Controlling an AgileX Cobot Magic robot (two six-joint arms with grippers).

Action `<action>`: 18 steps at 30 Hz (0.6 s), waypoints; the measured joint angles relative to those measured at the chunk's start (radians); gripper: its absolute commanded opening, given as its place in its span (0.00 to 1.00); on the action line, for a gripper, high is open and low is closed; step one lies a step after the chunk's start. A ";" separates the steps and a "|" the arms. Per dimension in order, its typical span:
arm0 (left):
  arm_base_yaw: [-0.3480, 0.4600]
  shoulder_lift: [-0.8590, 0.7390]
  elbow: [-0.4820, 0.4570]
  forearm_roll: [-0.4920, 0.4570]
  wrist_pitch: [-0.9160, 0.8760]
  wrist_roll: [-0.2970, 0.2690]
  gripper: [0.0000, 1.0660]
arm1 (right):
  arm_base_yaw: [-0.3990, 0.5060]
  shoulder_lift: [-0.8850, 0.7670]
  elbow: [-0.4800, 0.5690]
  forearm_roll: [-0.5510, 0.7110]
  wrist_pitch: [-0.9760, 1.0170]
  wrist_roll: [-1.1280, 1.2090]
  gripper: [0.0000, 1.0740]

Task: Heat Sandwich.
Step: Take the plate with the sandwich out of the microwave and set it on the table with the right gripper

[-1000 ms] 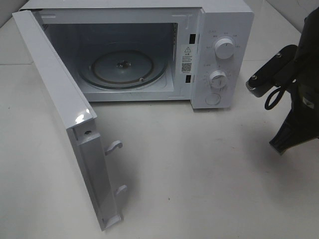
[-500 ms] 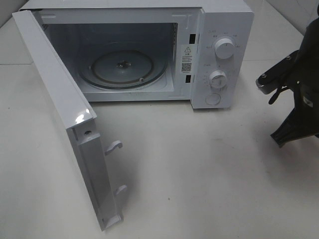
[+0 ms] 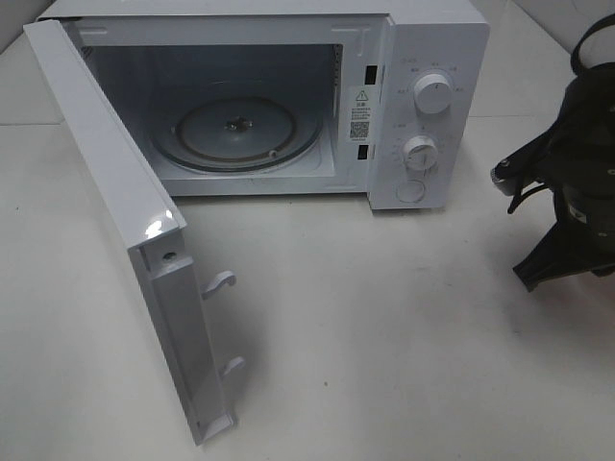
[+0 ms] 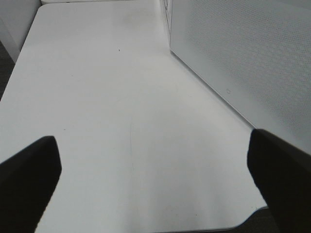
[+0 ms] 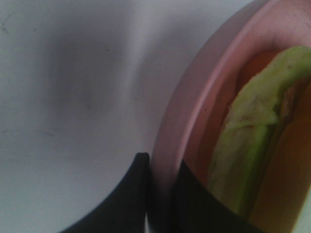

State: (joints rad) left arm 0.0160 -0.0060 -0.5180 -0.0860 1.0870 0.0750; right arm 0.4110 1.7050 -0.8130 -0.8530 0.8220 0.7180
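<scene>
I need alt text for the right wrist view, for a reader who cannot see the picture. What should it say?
Close up, the right gripper is shut on the rim of a pink plate, one dark finger on each side of the rim. On the plate lies the sandwich, its green lettuce-like layer showing; a white surface fills the rest, blurred.

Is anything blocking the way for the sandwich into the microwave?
Nothing visible does. The microwave door stands wide open, the turntable is bare, and the table in front shows nothing on it. The right gripper is shut on the rim of the plate carrying the sandwich, off to the right.
</scene>
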 measured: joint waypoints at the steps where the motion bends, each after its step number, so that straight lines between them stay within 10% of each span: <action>1: 0.000 0.000 0.000 0.000 0.000 0.000 0.94 | 0.000 0.009 0.000 -0.003 -0.010 0.006 0.00; 18: 0.000 0.000 0.000 0.000 0.000 0.000 0.94 | 0.000 0.149 -0.001 -0.102 -0.098 0.135 0.01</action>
State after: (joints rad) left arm 0.0160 -0.0060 -0.5180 -0.0860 1.0870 0.0750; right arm 0.4110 1.8540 -0.8140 -0.9550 0.7240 0.8530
